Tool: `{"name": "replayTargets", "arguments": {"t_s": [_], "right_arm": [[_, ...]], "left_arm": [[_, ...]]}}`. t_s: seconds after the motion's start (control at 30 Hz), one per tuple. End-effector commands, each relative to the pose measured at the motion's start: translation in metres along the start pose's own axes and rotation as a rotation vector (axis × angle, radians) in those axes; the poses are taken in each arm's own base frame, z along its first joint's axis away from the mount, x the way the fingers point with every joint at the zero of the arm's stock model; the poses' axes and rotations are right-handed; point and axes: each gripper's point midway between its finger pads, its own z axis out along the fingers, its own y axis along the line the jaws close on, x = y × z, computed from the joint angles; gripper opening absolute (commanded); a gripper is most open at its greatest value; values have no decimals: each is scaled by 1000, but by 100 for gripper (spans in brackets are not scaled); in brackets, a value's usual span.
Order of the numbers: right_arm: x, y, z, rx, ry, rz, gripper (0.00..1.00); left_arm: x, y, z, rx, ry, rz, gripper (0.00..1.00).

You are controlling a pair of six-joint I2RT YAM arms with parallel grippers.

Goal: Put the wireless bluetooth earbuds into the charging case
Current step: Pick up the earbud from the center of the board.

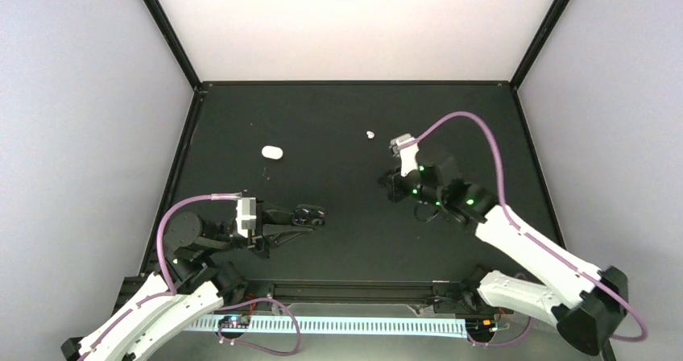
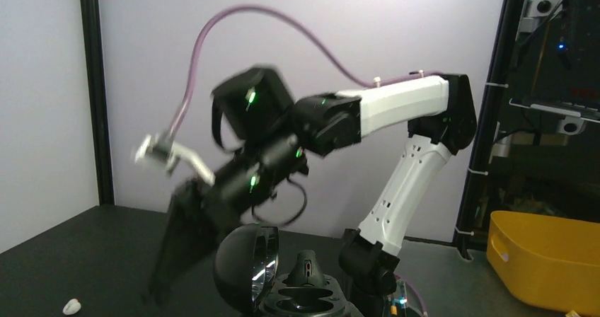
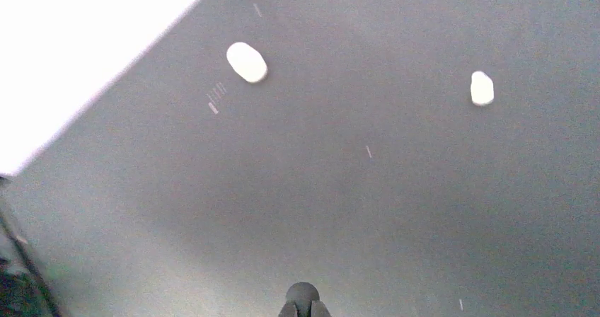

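Note:
The black charging case [image 1: 311, 214] lies open at the table's near left, and my left gripper [image 1: 300, 216] is shut on its base. In the left wrist view its domed lid [image 2: 243, 267] stands up beside the base [image 2: 306, 301], where a black earbud [image 2: 308, 266] sits upright in a socket. My right gripper [image 1: 390, 187] is right of the case and points down at the table. It is shut [image 3: 302, 308] on a small round black earbud [image 3: 303, 293]. One white earbud [image 1: 370, 135] [image 3: 482, 88] lies further back on the mat.
A larger white oval piece [image 1: 272, 152] [image 3: 247, 62] rests on the mat at the back left. A yellow bin [image 2: 545, 260] stands off the table beyond the right arm's base. Black frame posts edge the mat.

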Motion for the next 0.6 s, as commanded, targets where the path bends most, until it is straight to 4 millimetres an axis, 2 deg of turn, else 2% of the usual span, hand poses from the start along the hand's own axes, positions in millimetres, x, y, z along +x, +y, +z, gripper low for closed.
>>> {"name": "replayTargets", "arguments": {"t_s": [0.0,0.13,0.23,0.33,0.5,0.57], "right_arm": [[-56,45,-57,-158,-131,-127,1],[-82,90,-110,-323,-197,-284,1],[-86,126,-150,-442,-229,-439,1],[-83,141,-173,-503,-219,-529,1],[-85,164,-208,-633,-239,-565,1],[-85,174,-214,-678,-221,-562,1]], "left_arm": [[-11,-9,2,50,-29,6,2],[-11,-15,6,101,-28,-6,1],[-8,-20,10,157,-9,-18,2],[-6,-23,15,197,11,-29,2],[-10,-23,22,221,10,-26,2],[-11,-22,24,224,11,-26,2]]}}
